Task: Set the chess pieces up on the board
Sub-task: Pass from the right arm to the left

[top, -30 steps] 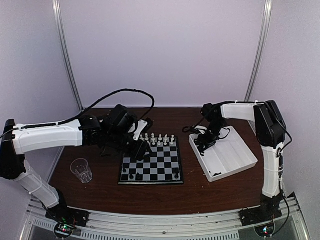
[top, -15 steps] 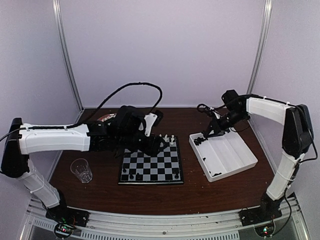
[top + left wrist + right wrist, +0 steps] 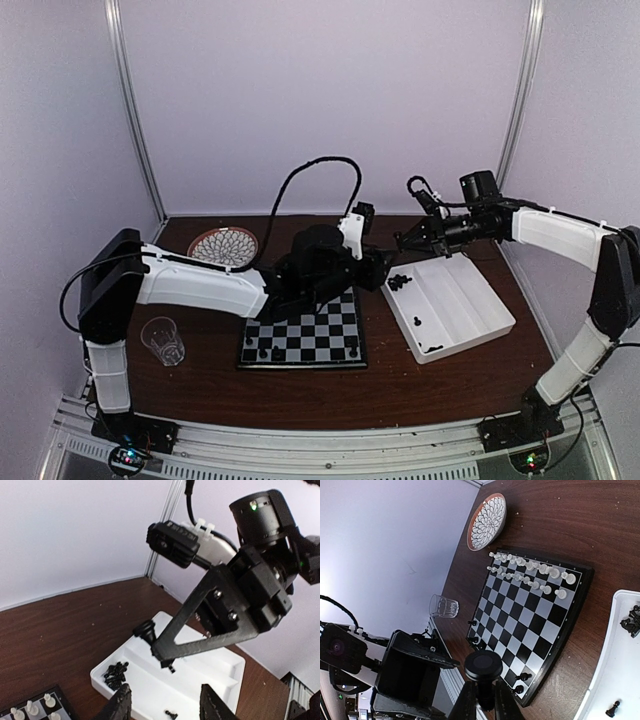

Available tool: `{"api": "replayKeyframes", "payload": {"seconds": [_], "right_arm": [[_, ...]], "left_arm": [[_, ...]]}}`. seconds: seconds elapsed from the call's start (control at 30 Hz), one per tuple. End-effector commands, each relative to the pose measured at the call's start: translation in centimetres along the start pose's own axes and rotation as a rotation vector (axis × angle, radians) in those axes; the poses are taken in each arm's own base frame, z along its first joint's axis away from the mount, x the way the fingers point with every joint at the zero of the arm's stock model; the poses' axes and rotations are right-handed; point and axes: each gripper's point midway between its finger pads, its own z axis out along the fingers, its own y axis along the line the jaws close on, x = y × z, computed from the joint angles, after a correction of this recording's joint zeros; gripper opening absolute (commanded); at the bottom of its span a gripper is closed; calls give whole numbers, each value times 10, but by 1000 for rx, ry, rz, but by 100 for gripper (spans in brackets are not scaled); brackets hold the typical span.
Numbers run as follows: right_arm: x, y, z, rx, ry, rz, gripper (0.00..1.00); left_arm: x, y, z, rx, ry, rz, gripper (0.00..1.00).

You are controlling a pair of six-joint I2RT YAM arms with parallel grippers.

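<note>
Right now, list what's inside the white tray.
The white tray holds a heap of black pieces at its far end and two lone black pieces nearer. Heaped pieces cover each other; no count.

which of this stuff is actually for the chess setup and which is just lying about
For the job: board, white chess pieces, black chess pieces, their white tray.
Lying about: clear glass, patterned plate.

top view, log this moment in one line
left tool open near tray | right tool shut above tray, load unclear | white pieces in two rows on board | black pieces split between board and tray
</note>
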Motion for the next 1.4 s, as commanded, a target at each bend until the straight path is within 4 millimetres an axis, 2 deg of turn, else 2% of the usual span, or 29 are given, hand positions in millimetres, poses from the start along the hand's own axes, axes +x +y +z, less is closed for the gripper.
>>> {"api": "replayKeyframes", "payload": {"seconds": [0.0, 0.1, 0.4, 0.53, 0.63, 0.9, 1.37], "right_arm": [[-16, 29, -10, -94, -78, 6, 9], [-17, 30, -11, -122, -92, 35, 9], [-21, 34, -13, -162, -119, 64, 9], [-22, 35, -15, -172, -129, 66, 9], [-21, 35, -15, -177, -123, 77, 10], [-22, 40, -17, -191, -137, 62, 11], [-19, 43, -20, -204, -140, 66, 13]], "left_arm": [[-49, -22, 7, 50, -177, -24, 47], [-50, -23, 14, 47, -178, -28, 46], [-44, -29, 22, 72, -161, -22, 36], [-38, -25, 23, 43, -148, -26, 43], [-35, -23, 25, 26, -138, -25, 43], [-31, -22, 32, 13, -115, -13, 35], [-38, -18, 38, -4, -123, 7, 20]]}}
